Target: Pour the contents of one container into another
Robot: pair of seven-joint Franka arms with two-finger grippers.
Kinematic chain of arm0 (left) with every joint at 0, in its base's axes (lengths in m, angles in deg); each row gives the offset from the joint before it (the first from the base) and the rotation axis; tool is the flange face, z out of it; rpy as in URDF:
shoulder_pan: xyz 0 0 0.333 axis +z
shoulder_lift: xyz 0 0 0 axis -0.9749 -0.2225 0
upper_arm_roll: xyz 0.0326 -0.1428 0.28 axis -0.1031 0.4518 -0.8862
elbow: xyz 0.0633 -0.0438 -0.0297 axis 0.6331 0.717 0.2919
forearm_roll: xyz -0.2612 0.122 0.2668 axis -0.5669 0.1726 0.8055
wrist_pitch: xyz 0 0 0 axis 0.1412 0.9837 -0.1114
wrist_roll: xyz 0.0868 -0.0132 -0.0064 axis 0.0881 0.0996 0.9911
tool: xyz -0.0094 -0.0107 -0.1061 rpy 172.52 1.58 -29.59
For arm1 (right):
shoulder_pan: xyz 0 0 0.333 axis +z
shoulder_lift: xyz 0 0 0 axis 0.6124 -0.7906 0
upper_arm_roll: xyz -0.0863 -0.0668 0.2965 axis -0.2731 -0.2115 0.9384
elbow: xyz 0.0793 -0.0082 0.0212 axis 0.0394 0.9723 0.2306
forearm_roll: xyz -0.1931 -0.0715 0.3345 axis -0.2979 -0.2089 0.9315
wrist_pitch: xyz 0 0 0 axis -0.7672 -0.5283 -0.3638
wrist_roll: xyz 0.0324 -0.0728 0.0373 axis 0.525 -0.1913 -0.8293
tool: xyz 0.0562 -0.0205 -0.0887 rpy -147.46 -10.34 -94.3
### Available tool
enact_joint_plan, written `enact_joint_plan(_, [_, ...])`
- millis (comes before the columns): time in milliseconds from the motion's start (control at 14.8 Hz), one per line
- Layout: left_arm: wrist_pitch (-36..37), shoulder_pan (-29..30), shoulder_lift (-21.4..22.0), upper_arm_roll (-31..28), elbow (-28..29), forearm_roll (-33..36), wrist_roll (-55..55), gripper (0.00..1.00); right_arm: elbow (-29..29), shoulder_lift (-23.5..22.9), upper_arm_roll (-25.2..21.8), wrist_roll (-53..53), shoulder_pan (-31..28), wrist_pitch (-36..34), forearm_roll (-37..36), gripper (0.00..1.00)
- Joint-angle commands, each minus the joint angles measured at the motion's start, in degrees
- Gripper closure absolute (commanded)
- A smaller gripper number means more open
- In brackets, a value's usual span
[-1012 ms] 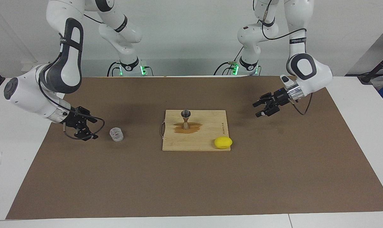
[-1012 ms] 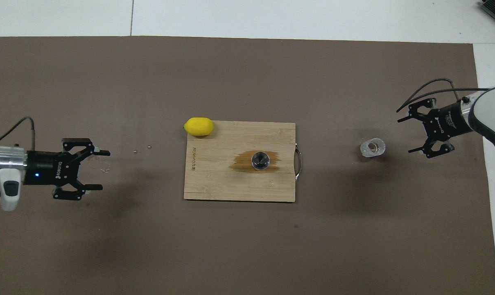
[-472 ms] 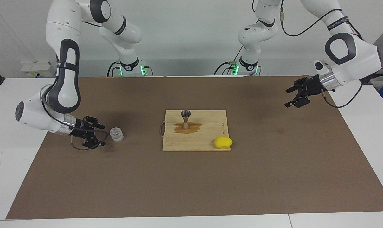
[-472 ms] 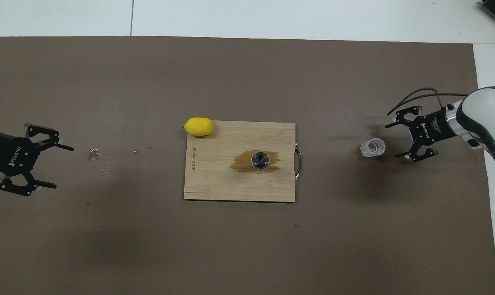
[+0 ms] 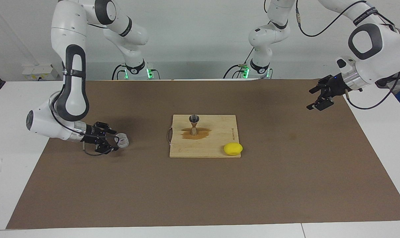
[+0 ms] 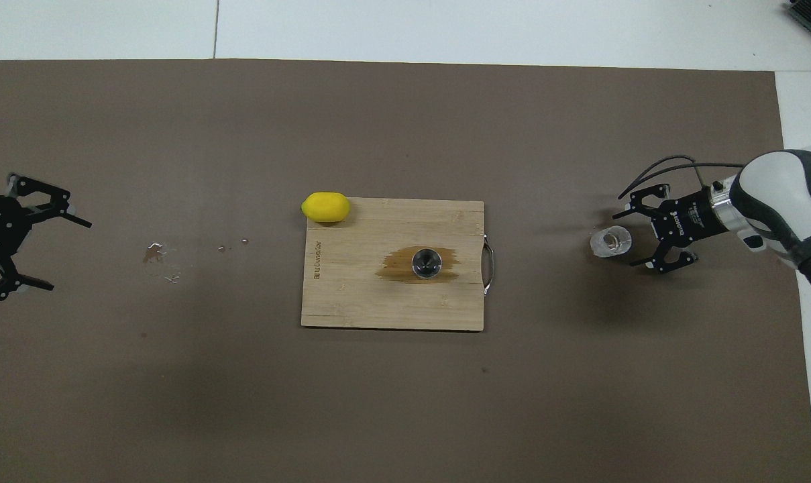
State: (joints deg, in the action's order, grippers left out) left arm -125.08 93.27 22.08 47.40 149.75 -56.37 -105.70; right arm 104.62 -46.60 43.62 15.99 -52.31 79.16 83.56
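Note:
The clear glass tumbler [image 5: 122,140] [image 6: 610,242] stands on the brown mat toward the right arm's end of the table. My right gripper [image 5: 113,141] [image 6: 625,239] is low and open right beside it, with its fingertips reaching the glass's sides; I cannot tell if they touch. On the wooden cutting board [image 5: 219,142] [image 6: 365,295] the metal jigger [image 5: 194,124] [image 6: 426,261] stands upright in a brown wet patch. My left gripper [image 5: 311,99] [image 6: 68,255] hangs open and holds nothing over the mat's edge at the left arm's end.
A yellow lemon [image 5: 233,148] [image 6: 325,206] lies at the board's corner farther from the robots, toward the left arm's end. A few small droplets [image 6: 155,253] mark the mat between the board and the left gripper.
My right gripper has come down and moved in toward the tumbler until its fingertips reach it. My left arm has drawn back and up toward its end of the table.

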Motion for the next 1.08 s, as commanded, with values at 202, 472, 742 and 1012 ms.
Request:
enact_joint_plan(202, [4.9,-8.5,0.3,-0.2,-10.9,8.6,12.9,0.0,4.5,1.6,0.5,-1.7,-0.1,4.0,4.2,0.03])
enact_joint_plan(472, [5.8,-8.8,0.7,-0.5,-11.4,7.9,28.6,0.0,4.7,1.7,0.6,-1.7,1.0,3.9,4.3,0.11])
enact_joint_plan(742, [7.7,-9.1,1.3,-0.3,-12.7,8.6,37.5,0.0,4.7,1.8,0.6,-1.8,1.0,3.6,7.1,0.37])
enact_joint_plan(1012, [10.0,-9.1,1.3,-0.2,-13.9,11.3,58.5,0.0,4.4,1.9,0.6,-1.2,0.6,2.5,8.8,0.97])
